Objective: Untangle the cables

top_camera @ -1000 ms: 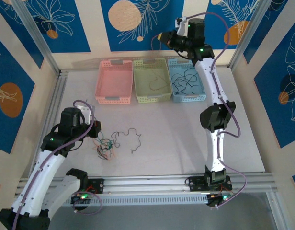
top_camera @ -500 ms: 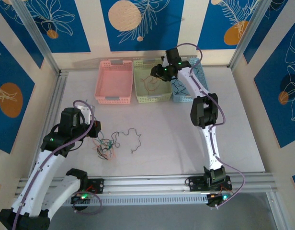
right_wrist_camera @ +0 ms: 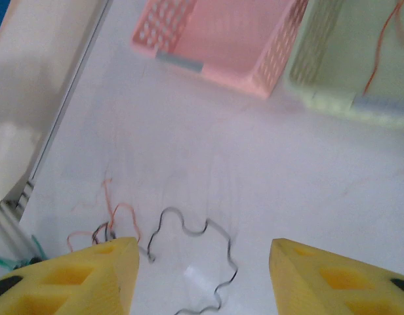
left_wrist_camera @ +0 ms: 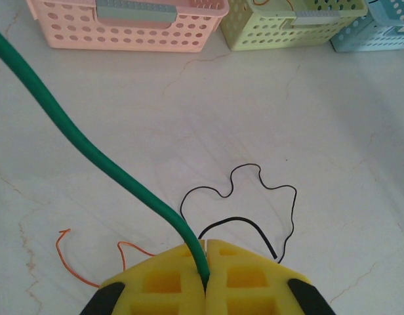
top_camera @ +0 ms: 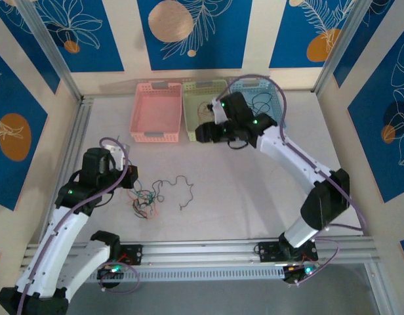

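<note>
- While the left gripper (left_wrist_camera: pixel 206 249) sat pinched fully shut on the green cable (left_wrist_camera: pixel 90 154), that wire ran up and away to the left from its pads; the tangle (top_camera: pixel 144 202) of orange-red, green and black wires lay on the table (top_camera: pixel 254 190) just beside it.
- The right gripper (right_wrist_camera: pixel 203 256) hung with its jaws parted about halfway and nothing held between them; in the top view it stood over the table just in front of the green basket (top_camera: pixel 205 108), well apart from the tangle.
- The loose black cable (top_camera: pixel 178 186) trailed out of the tangle toward the right, its wavy long axis lying roughly left to right across the table; in the right wrist view it sat ahead of and below the open jaws, near the middle of the gap.
- By my reading the left arm was the nearer one but already occupied; the free right arm would have to come toward the near left and down, with its jaws set across the cable's run rather than along it.
- One orange-red cable (right_wrist_camera: pixel 379 59) lay inside the green basket, apart from the rest.
</note>
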You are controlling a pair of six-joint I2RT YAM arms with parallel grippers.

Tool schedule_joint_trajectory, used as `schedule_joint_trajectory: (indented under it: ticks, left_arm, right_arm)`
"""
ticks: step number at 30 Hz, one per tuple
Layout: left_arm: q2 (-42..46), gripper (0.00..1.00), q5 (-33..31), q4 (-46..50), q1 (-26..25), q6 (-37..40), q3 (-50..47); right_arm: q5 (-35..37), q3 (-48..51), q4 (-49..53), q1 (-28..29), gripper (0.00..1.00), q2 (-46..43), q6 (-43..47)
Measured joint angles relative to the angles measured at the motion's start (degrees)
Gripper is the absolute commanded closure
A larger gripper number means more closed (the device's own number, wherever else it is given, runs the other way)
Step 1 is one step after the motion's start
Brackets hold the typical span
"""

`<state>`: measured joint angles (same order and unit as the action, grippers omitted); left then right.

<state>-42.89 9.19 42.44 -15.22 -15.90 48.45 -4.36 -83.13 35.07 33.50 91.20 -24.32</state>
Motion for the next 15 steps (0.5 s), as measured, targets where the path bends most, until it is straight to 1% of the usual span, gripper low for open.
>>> schedule_joint_trajectory:
  ticks: [2,4,7,9,12,15]
  left_arm:
    - [0.39,1.0,0.0,0.0,0.0,0.0,0.0]
    - [0.76,1.0,0.0,0.0,0.02,0.0,0.0]
    - [0.96,1.0,0.0,0.0,0.0,0.0,0.0]
    - [1.01,1.0,0.0,0.0,0.02,0.0,0.0]
    - [1.01,1.0,0.02,0.0,0.02,0.02,0.0]
    - [1.25,1.0,0.04,0.0,0.02,0.0,0.0]
  right_arm:
    - [-0.15,3.78,-1.4,1.38,0.46,1.53,-1.57]
    - [-0.04,6.93,-2.12,2.95,0.46,6.47,-3.45]
    - [0.55,9.31,-1.79,6.51,0.46,13.4,-6.01]
    - [1.18,9.4,-1.49,8.87,0.46,16.15,-7.19]
    - [1.46,9.4,-1.77,12.04,0.46,17.46,-8.31]
    - [1.77,9.35,-2.38,13.49,0.48,17.62,-8.83]
